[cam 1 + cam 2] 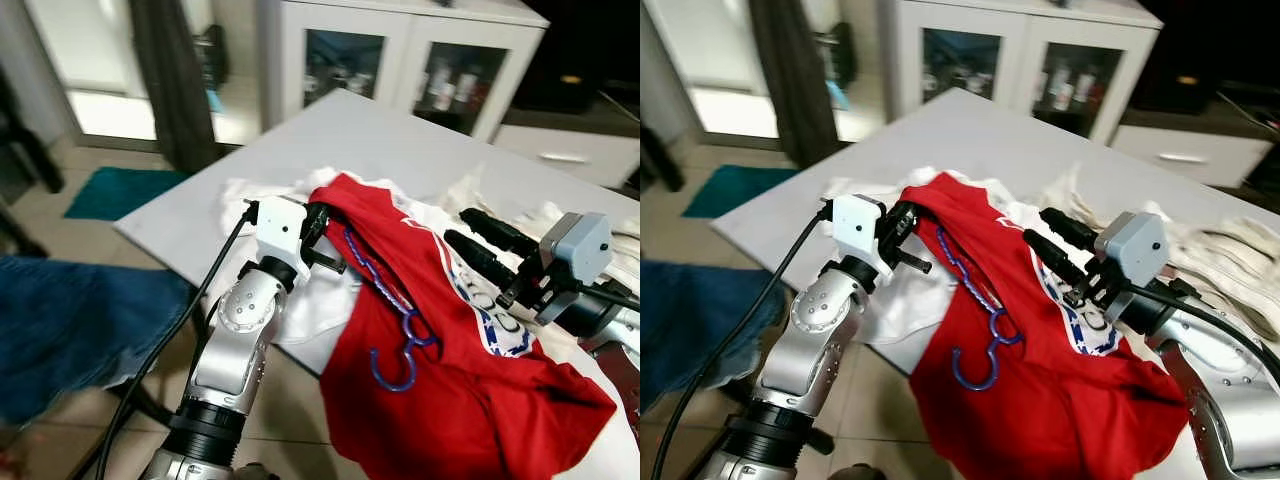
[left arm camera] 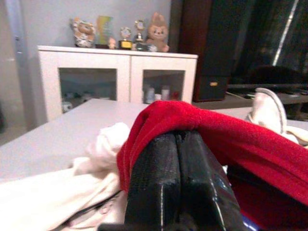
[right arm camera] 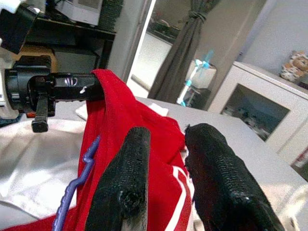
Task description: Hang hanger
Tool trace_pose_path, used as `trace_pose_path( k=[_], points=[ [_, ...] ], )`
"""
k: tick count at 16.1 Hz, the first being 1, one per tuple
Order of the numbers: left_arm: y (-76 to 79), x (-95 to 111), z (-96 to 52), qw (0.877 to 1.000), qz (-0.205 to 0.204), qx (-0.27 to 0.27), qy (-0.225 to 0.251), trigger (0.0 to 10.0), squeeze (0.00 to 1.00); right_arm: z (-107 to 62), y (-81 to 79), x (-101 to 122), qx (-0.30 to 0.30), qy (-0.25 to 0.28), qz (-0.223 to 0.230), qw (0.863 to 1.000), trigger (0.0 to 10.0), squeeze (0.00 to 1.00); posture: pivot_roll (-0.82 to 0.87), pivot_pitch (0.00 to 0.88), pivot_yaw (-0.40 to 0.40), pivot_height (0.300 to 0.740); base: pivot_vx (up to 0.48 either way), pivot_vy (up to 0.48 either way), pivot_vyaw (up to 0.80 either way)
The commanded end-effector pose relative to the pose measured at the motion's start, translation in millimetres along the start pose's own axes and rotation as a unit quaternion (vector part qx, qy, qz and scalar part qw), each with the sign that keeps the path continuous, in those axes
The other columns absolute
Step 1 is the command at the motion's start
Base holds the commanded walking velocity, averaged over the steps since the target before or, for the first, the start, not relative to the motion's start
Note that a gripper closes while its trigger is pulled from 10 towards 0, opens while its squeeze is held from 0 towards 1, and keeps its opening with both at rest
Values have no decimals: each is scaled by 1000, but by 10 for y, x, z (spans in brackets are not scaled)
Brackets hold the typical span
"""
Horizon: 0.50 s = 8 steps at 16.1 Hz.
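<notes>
At the near edge of the table (image 1: 330, 130), a red shirt (image 1: 470, 400) is held up at one end by the left gripper (image 1: 322, 228), its fingers clenched on the cloth. The blue hanger (image 1: 392, 322) is seen lying on the shirt, long axis running from that gripper toward the near edge. The right gripper (image 1: 470, 230) is poised just beside, parted and empty, the nearer of the two.

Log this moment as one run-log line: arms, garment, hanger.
left gripper: jaws shut on red shirt, lifting its edge | right gripper: jaws open, over shirt | blue hanger: lying on shirt, unhung | grey table
</notes>
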<state>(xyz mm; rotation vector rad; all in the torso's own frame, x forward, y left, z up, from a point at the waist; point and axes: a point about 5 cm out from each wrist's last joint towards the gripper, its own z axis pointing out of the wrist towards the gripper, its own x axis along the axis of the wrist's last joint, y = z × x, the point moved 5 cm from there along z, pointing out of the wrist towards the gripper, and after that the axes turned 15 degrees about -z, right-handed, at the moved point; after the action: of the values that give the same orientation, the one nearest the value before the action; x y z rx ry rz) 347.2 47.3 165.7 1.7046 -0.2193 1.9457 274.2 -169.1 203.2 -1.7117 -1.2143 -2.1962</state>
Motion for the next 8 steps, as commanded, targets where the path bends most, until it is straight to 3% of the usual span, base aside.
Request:
trace_pose_path(
  k=[1, 8],
  points=[
    [39, 20, 32, 1000, 3, -6, 0, 10000, 0, -9, 69, 15, -10, -1, -2, 1000, 10000, 0, -55, 0, -43, 740, 0, 0, 800],
    [44, 16, 31, 1000, 2, -2, 1, 10000, 0, 8, 123, -9, -17, -8, -8, 1000, 10000, 0, -48, 0, -54, 740, 0, 0, 800]
  ],
)
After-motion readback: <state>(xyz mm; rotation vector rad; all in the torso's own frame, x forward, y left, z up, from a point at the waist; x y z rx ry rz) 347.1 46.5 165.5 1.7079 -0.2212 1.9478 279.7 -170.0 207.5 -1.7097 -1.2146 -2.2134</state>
